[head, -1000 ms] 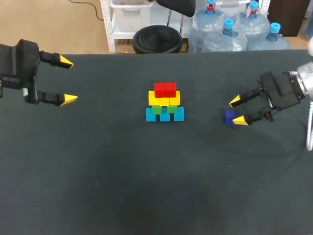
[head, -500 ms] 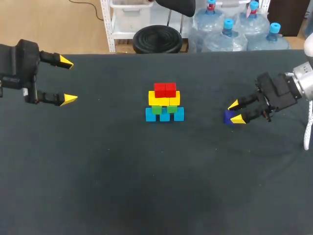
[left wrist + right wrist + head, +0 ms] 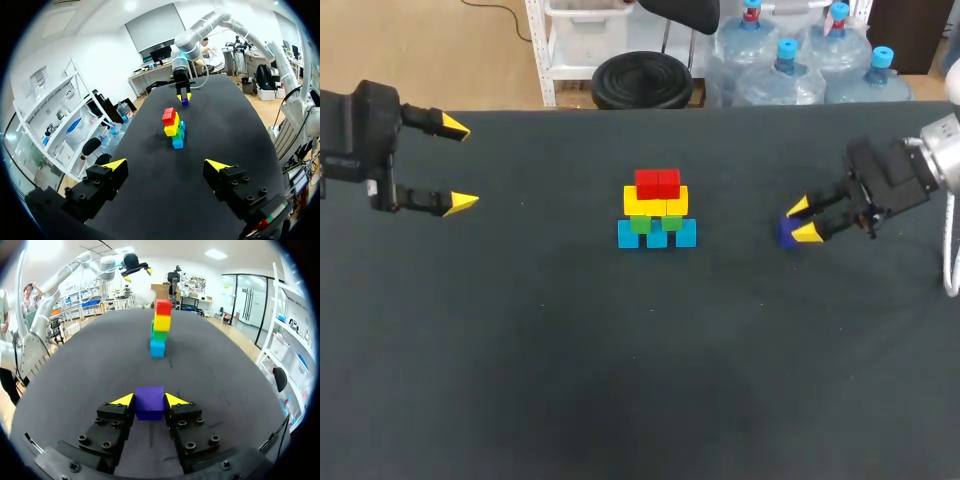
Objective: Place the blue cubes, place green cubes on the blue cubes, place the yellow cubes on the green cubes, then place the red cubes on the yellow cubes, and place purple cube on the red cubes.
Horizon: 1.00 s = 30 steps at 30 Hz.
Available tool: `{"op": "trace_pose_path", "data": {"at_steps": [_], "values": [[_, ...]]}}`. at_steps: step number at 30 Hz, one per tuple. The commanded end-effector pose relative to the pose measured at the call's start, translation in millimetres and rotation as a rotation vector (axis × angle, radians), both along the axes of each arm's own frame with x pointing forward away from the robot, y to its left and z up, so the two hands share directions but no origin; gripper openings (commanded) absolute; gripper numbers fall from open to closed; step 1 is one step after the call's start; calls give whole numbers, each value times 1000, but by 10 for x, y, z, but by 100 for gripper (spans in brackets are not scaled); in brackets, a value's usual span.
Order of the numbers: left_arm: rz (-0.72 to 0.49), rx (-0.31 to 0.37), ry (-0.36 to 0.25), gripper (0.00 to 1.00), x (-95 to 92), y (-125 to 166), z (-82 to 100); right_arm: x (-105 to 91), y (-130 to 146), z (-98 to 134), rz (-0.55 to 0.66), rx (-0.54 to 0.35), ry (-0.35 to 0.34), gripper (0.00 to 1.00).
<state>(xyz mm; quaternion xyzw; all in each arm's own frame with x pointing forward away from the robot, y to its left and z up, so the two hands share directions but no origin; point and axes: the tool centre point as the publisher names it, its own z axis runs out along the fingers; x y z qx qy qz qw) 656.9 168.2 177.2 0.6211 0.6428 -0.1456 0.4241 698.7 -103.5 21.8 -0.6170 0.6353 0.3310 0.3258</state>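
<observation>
At the table's middle stands a stack [image 3: 656,210]: blue cubes [image 3: 657,236] at the base, then green [image 3: 655,223], yellow [image 3: 656,202] and red cubes [image 3: 657,184]. To its right lies the purple cube [image 3: 786,234], with my right gripper [image 3: 802,220] shut on it. In the right wrist view the purple cube [image 3: 149,402] sits between the yellow tips, both touching it, with the stack [image 3: 160,328] straight ahead. My left gripper [image 3: 459,165] stands open at the far left, holding nothing. The left wrist view has its gripper [image 3: 166,164] wide open, facing the stack [image 3: 173,126].
Dark table cloth [image 3: 640,380] surrounds the stack on all sides. No other loose objects lie on the table.
My right gripper's fingers have closed in on the purple cube and the wrist has shifted slightly toward the back. The left arm has not moved.
</observation>
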Motion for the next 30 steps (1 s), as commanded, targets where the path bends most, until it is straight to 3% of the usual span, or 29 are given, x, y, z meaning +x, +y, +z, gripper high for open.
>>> {"op": "trace_pose_path", "data": {"at_steps": [1,2,6,13,19,30], "values": [[-1,-6,-8,100,-4,9,-16,-27,35,371,-37,12,31,0],[-1,-6,-8,100,-4,9,-16,-18,74,458,-35,-14,18,0],[-1,-6,-8,100,-4,9,-16,60,225,788,-83,15,9,0],[-1,-6,-8,100,-4,9,-16,220,464,1071,-144,49,-13,0],[-1,-6,-8,100,-4,9,-16,313,751,1327,-86,24,-69,0],[-1,-6,-8,100,-4,9,-16,295,1257,1451,43,-46,-43,0]]}}
